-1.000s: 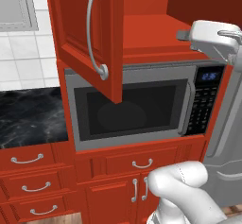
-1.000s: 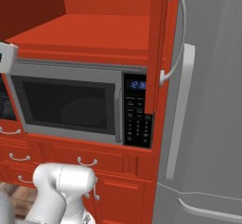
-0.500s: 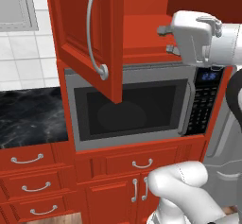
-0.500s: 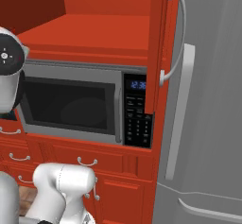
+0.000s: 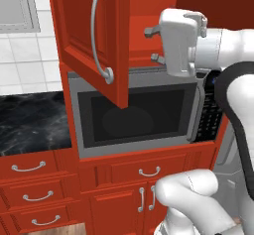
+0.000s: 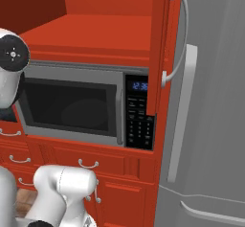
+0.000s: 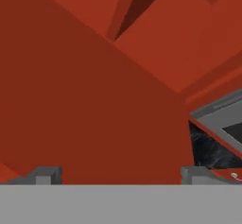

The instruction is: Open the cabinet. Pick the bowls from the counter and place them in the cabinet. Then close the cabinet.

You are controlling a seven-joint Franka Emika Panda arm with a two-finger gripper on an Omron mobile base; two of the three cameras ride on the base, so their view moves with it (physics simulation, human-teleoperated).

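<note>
The red cabinet stands open above the microwave: its left door [image 5: 79, 35] swings out toward me with its curved silver handle [image 5: 95, 35], and its right door [image 6: 160, 44] is edge-on beside the bare cabinet floor [image 6: 91, 34]. My gripper [image 5: 152, 44] hovers in front of the open cabinet, just right of the left door, pointing left, open and holding nothing. In the hand view the fingertips [image 7: 45, 176] stand wide apart before a red panel [image 7: 94, 100]. The black counter [image 5: 30, 125] lies at the left. The bowls are out of view.
A steel microwave [image 5: 139, 115] sits directly under the cabinet, its keypad [image 6: 139, 120] on the right. Red drawers [image 5: 30, 167] run below the counter. A grey fridge [image 6: 210, 101] with a long handle stands at the right. White tiles [image 5: 20, 65] back the counter.
The hand has swung leftward across the front of the cabinet, from the right edge toward the left door. The jaws stay wide. The doors and the base have not moved.
</note>
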